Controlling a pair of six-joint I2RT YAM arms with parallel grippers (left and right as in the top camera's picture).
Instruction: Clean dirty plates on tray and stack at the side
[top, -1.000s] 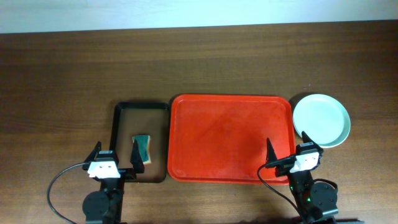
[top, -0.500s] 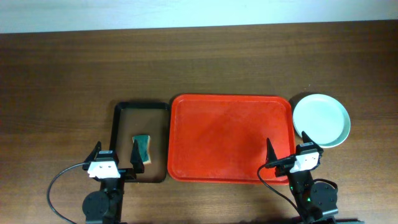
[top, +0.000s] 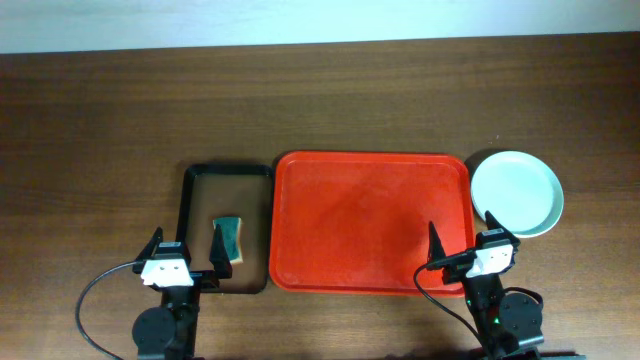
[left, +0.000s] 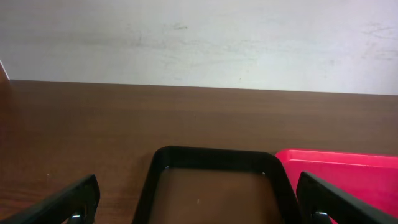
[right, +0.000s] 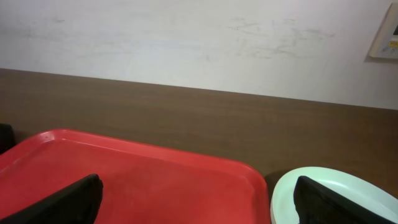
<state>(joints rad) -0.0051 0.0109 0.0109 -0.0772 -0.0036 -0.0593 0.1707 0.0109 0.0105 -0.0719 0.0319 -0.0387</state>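
Observation:
The red tray (top: 370, 220) lies in the middle of the table with nothing on it; its far edge also shows in the right wrist view (right: 155, 180) and its corner in the left wrist view (left: 348, 165). The plates (top: 517, 193) sit on the table just right of the tray, pale greenish white on top (right: 348, 183); from above I cannot tell how many are stacked. My left gripper (top: 187, 245) (left: 199, 208) rests open at the near edge, over the black tray. Over the red tray's near right corner, my right gripper (top: 462, 235) (right: 196, 205) stands open and holds nothing.
A narrow black tray (top: 192, 200) (left: 211, 154) lies left of the red tray, with a green and yellow sponge (top: 230, 238) in its near half. Bare brown tabletop stretches to a pale wall at the far side.

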